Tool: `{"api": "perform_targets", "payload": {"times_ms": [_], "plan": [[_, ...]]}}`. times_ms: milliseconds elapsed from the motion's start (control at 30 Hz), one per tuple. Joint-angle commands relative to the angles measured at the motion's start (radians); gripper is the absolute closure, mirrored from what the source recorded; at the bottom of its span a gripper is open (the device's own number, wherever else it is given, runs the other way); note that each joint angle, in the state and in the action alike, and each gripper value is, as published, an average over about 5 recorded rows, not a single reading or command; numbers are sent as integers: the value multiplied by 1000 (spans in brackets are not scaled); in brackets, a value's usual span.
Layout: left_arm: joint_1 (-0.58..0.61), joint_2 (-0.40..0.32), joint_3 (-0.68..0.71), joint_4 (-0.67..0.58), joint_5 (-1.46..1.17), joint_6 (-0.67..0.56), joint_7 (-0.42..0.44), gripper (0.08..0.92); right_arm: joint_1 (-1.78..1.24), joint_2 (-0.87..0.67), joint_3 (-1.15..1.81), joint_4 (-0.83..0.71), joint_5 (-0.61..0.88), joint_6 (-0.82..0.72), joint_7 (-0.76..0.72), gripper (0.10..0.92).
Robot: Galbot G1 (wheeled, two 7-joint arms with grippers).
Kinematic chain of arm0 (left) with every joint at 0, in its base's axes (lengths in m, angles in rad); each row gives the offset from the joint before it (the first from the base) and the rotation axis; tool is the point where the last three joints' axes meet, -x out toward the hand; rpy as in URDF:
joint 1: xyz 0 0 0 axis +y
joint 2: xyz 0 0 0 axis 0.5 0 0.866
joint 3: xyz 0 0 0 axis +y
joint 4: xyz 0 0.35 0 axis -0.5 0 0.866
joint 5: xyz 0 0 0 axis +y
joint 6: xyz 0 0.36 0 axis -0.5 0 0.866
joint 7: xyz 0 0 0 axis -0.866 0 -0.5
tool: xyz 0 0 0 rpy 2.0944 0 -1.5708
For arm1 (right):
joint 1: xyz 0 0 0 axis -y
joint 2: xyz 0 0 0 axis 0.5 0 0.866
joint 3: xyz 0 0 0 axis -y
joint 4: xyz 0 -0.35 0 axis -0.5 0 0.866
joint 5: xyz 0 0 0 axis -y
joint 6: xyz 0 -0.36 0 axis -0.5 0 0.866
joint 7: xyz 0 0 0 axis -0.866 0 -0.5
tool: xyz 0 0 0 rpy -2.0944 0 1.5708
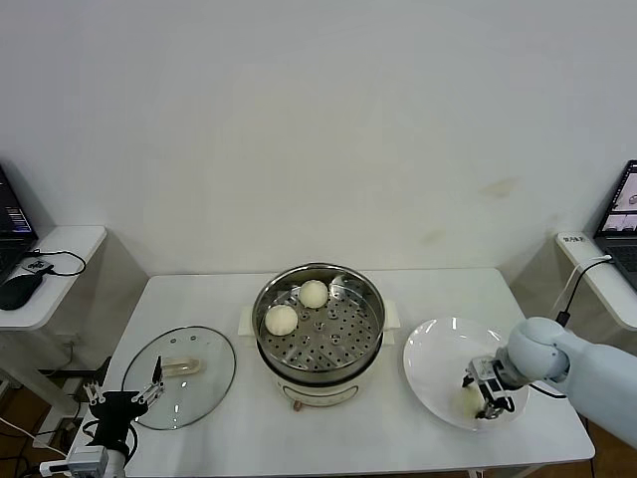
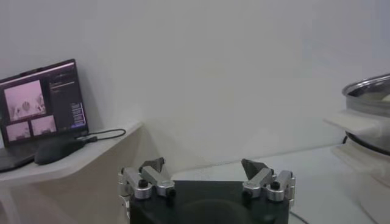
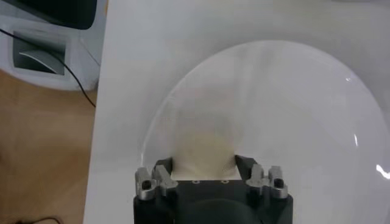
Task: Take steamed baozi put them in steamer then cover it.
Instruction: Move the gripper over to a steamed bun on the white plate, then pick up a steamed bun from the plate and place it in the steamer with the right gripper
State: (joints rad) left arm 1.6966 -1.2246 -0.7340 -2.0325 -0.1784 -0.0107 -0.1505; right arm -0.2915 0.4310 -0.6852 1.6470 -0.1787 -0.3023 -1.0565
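Observation:
Two steamed baozi (image 1: 282,320) (image 1: 314,293) lie on the perforated tray of the steamer (image 1: 343,344) at the table's middle. Another baozi (image 3: 204,146) sits on the white plate (image 3: 292,109) to the right, with my right gripper (image 3: 204,167) shut on it, a finger pressed against each side. In the head view that gripper (image 1: 485,394) is low over the plate's near part, beside the bun (image 1: 469,401). The cover (image 1: 204,383), a glass lid, lies flat at the left. My left gripper (image 2: 204,165) hangs open and empty off the table's front left corner (image 1: 124,400).
The white plate (image 1: 438,349) fills the table's right end. Side shelves stand at both sides: the left one holds a laptop and a mouse (image 1: 18,287), the right one another laptop (image 1: 622,214). The steamer's rim (image 2: 368,97) shows in the left wrist view.

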Motion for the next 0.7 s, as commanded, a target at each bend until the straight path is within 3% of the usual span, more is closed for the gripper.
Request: {"api": "perform_targets", "payload": {"times_ms": [33,400,700], "plan": [[1,1,-1,-4,0,0,0,177,52,-10,-6,3,11,3,-15,395],[-5,7,10,-16,-1,1,1,177,500,-39,-129,29,199,4,-102,389],[-3,20,2,-20,-10,0,1,177,895,159,-337,-38,331,-13,-51,381]]}}
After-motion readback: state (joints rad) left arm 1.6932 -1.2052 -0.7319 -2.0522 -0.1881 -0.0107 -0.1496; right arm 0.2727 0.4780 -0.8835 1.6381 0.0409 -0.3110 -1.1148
